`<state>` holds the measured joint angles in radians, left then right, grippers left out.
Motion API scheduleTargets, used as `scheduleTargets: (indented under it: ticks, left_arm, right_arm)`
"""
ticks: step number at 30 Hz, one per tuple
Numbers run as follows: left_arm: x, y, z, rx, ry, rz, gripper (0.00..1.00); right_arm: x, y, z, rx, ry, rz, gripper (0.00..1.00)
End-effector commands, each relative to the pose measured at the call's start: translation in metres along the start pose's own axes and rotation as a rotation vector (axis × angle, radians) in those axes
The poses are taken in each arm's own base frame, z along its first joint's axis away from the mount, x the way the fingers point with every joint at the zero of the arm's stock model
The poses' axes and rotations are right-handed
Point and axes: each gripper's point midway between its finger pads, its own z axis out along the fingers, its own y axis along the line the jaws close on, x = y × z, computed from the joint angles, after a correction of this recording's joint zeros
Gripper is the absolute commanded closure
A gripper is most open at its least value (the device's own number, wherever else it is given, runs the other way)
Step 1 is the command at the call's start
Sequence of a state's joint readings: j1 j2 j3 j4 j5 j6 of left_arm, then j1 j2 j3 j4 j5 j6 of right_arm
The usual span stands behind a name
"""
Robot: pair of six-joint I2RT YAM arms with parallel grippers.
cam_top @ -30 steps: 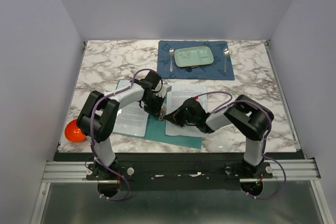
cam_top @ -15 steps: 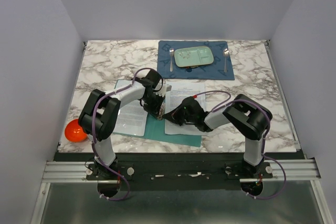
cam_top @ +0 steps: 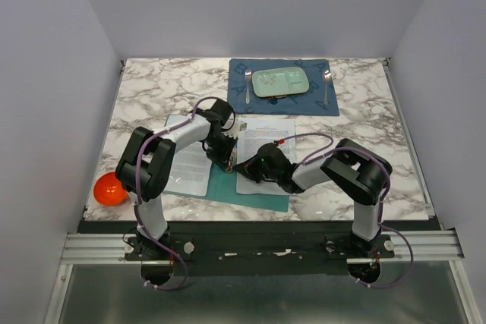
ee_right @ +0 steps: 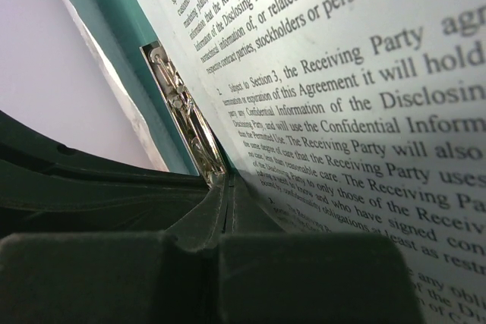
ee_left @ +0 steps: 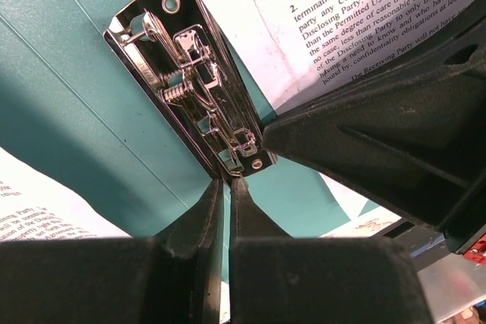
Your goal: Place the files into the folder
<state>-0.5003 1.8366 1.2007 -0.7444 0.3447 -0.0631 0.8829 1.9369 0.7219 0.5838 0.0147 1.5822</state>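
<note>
Clip (ee_left: 194,89) lies along the crease of the open folder (ee_left: 91,111), its long axis slanting ahead and to the left from the left fingers (ee_left: 199,221), which are clenched to a slit at its near end. Right fingers (ee_right: 199,221), clenched empty, meet the files (ee_right: 364,127) at the edge just beside the clip.

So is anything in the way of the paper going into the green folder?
Only the silver clip on the folder. The sheet lies beside it, not under it. The left fingers are at the clip's end; nothing else visible blocks.
</note>
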Motion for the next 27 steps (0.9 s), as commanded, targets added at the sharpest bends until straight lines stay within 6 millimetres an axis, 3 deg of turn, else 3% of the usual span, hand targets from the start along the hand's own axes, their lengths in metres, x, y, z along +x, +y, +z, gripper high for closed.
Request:
scheduleTargets:
  ticks: [1, 14, 21, 27]
  left_arm:
    - [-0.024, -0.074, 0.007, 0.34, -0.063, 0.046, 0.93]
    - [-0.027, -0.119, -0.024, 0.622, -0.055, 0.055, 0.93]
    - [-0.033, -0.116, -0.043, 0.717, -0.079, 0.033, 0.93]
    - [-0.034, -0.111, -0.041, 0.742, -0.076, 0.015, 0.94]
  right_arm:
    - [0.013, -0.19, -0.03, 0.633, -0.001, -0.113, 1.0]
    - [0.015, -0.199, -0.033, 0.662, -0.013, -0.11, 1.0]
    - [0.015, -0.207, -0.038, 0.683, -0.016, -0.106, 1.0]
    - [0.018, -0.21, -0.037, 0.69, -0.009, -0.109, 1.0]
